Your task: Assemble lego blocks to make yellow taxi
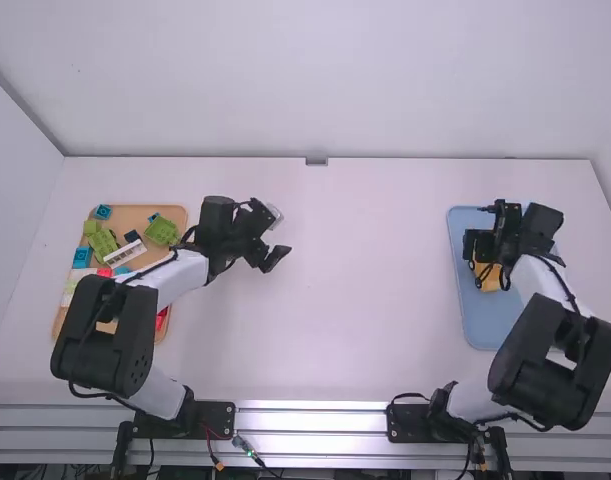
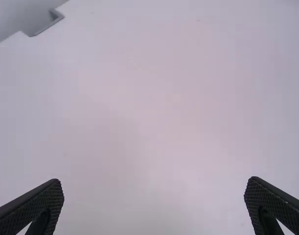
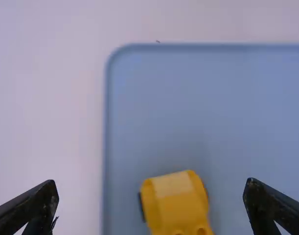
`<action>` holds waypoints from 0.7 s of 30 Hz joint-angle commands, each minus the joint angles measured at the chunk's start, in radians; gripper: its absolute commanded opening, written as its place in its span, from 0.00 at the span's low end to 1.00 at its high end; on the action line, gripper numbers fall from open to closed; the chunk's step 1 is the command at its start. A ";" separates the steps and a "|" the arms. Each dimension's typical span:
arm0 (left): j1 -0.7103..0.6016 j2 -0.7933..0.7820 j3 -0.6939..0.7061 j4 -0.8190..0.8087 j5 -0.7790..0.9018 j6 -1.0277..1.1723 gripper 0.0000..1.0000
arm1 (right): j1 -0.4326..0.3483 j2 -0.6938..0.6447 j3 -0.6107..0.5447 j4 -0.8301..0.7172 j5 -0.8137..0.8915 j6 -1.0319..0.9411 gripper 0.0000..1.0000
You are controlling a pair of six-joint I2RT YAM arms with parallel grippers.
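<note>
My left gripper (image 1: 275, 235) is held over the table just right of the wooden tray; in the left wrist view the left gripper (image 2: 154, 203) has its fingers wide apart with bare table between them. Over the blue tray (image 1: 477, 325) is my right gripper (image 1: 482, 240), with the yellow block assembly (image 1: 492, 281) partly under it. From the right wrist, the right gripper (image 3: 151, 203) is open, and the yellow assembly (image 3: 177, 200) lies on the blue tray (image 3: 159, 93) between and beyond its fingertips, with dark parts at its sides.
The wooden tray (image 1: 135, 218) at the left holds green blocks (image 1: 102, 240), blue blocks (image 1: 82, 257), a white piece (image 1: 125, 253) and red blocks (image 1: 161, 319). The left arm reaches across it. A wall runs behind the table's far edge.
</note>
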 commanded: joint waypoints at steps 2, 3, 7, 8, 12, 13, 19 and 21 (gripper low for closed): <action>-0.050 -0.048 0.068 -0.037 -0.247 -0.178 0.99 | 0.116 -0.080 0.030 -0.022 0.026 0.051 0.99; -0.064 -0.049 0.089 -0.056 -0.298 -0.224 0.99 | 0.159 -0.095 0.030 -0.022 0.028 0.061 0.99; -0.099 -0.049 0.163 -0.165 -0.417 -0.341 0.99 | 0.326 -0.124 0.029 -0.019 0.038 0.058 0.99; -0.105 -0.049 0.183 -0.200 -0.433 -0.356 0.99 | 0.367 -0.125 0.029 -0.013 0.048 0.063 0.99; -0.123 -0.050 0.268 -0.336 -0.444 -0.370 0.99 | 0.526 -0.125 0.029 -0.004 0.158 0.118 0.99; -0.126 -0.050 0.288 -0.367 -0.441 -0.368 0.99 | 0.563 -0.124 0.029 -0.004 0.186 0.122 0.99; -0.110 -0.060 0.329 -0.436 -0.444 -0.379 0.98 | 0.689 -0.134 0.018 0.020 0.274 0.128 0.98; -0.085 -0.085 0.305 -0.412 -0.444 -0.404 0.95 | 0.665 -0.159 -0.006 0.045 0.249 0.152 0.95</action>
